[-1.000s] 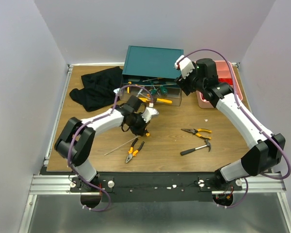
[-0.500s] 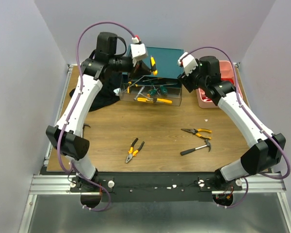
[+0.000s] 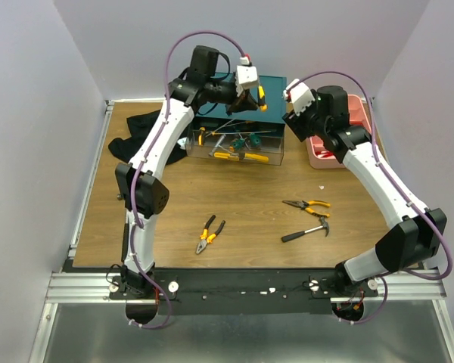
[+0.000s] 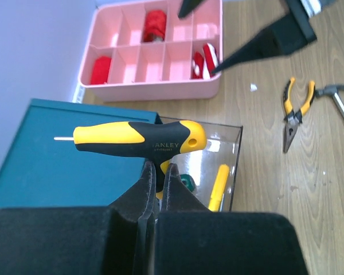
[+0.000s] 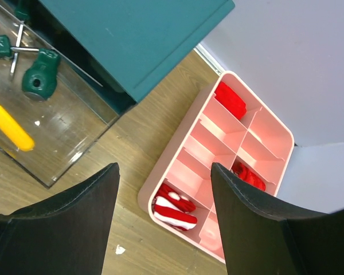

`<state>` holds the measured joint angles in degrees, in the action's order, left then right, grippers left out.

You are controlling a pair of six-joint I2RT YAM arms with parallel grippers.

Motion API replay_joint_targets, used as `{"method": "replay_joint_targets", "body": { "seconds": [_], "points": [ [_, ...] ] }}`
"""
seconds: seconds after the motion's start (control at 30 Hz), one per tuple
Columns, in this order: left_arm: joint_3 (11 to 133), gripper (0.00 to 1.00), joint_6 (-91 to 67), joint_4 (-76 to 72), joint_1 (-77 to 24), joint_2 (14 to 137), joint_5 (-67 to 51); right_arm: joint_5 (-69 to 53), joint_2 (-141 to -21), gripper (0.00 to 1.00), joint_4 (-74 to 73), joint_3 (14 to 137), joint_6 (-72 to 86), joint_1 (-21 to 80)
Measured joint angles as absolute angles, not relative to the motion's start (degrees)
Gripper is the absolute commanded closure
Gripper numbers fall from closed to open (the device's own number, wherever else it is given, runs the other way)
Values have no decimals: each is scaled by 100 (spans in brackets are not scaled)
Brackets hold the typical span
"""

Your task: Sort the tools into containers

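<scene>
I am counting two pliers (image 3: 206, 239), two hammers (image 3: 306, 231), one screwdriver (image 4: 137, 139) aloft. I am seeing one cabinet (image 4: 57, 160), one tray (image 4: 155, 90), one cloth (image 3: 132, 140).

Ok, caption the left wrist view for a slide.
Left gripper pinches a yellow-handled screwdriver above the teal cabinet.

At the back of the bench (image 3: 174, 197) stands the cabinet (image 3: 275, 98), its drawer (image 3: 275, 151) pulled out in front of it with screwdrivers (image 3: 246, 141) lying inside. The cloth (image 3: 125, 144) is to its left and the compartment tray (image 3: 318, 157) just to its right. Nearer the front, the left pliers (image 3: 208, 234) lie left of centre, while the right pliers (image 3: 306, 205) lie right of centre with a hammer (image 3: 306, 231) just in front of them. A held screwdriver (image 4: 140, 139), pinched in the left claw (image 4: 158, 169), hangs over the cabinet, and the right claw (image 5: 163, 166), fingers spread, hangs over the gap between the cabinet and the compartment tray.
</scene>
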<state>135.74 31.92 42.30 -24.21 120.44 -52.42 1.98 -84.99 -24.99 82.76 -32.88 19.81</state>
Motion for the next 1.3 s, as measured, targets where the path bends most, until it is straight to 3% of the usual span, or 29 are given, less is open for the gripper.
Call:
{"method": "replay_joint_targets", "body": {
  "seconds": [0.3,0.33,0.37,0.47,0.53,0.63,0.73,0.83,0.87,1.0,1.07,1.1,1.17,1.27,1.3],
  "points": [
    [13196,100,4480,5369,-2786,12173,-4893,235,-8495,27,-2486,8237,-3280,1688],
    [13065,98,4565,5430,-2814,12175,-4829,235,-8495,27,-2488,8237,-3277,1673],
    [12934,85,4628,5481,-2840,12186,-4775,235,-8495,27,-2488,8237,-3271,1662],
    [12739,68,4716,5586,-2891,12217,-4650,231,-8495,27,-2491,8237,-3245,1649],
    [12669,61,4718,5575,-2897,12232,-4545,226,-8495,27,-2493,8237,-3238,1649],
    [12529,60,4663,5336,-2895,12232,-4388,222,-8495,27,-2493,8237,-3234,1649],
    [12348,67,4536,4984,-2886,12232,-4215,217,-8495,27,-2497,8239,-3229,1649],
    [12387,57,4471,4847,-2884,12232,-4132,183,-8495,27,-2499,8243,-3192,1649],
    [12446,50,4449,4823,-2884,12239,-4132,178,-8495,27,-2499,8243,-3188,1649],
    [12617,47,4278,4622,-2906,12186,-4099,99,-8495,28,-2545,8263,-3173,1649],
    [12451,40,3986,4296,-2906,12025,-4038,-183,-8495,31,-2670,8315,-3201,1649],
    [12239,29,3804,4047,-2897,11907,-3997,-377,-8495,35,-2716,8326,-3242,1649],
    [11489,22,3210,3282,-2853,11308,-3645,-849,-8495,42,-2910,8333,-3350,1667],
    [10503,28,2408,2067,-2681,10431,-2950,-1481,-8497,59,-3203,8307,-3511,1820],
    [10298,44,2176,1682,-2569,10200,-2676,-1702,-8514,68,-3295,8307,-3570,1881]
  ]
}}
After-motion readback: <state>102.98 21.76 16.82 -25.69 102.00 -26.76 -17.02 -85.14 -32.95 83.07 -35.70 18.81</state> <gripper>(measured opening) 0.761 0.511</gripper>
